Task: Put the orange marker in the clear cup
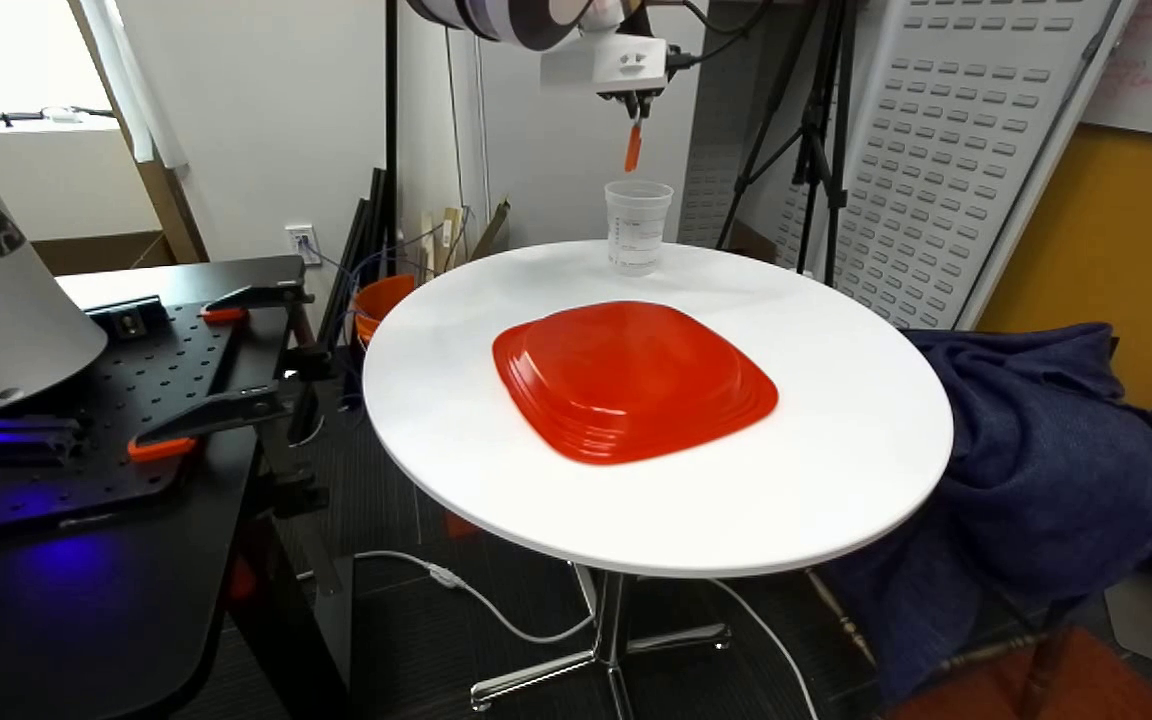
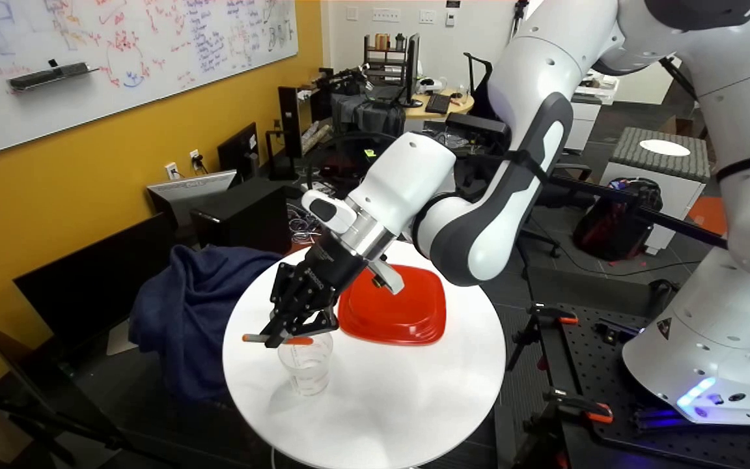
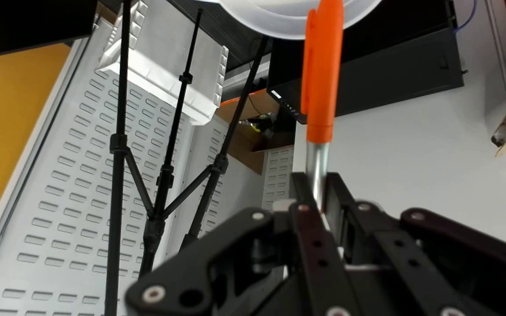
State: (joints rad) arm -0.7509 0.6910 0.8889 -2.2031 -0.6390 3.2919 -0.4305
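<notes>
Wrist view | end effector (image 3: pixel 318 184): jaws almost together, pinching orange marker (image 3: pixel 322 96) | exact contact somewhat blurred

the arm (image 2: pixel 512 182) reaches out bent, its pincer (image 3: pixel 316 179) clamped narrowly.

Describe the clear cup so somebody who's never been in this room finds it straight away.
Start at the round white table. Close to its edge, below the gripper holding the orange marker, stands the clear cup. Unlike the wide, low red plate on the same table, it is upright, colourless and see-through, with faint markings.
</notes>
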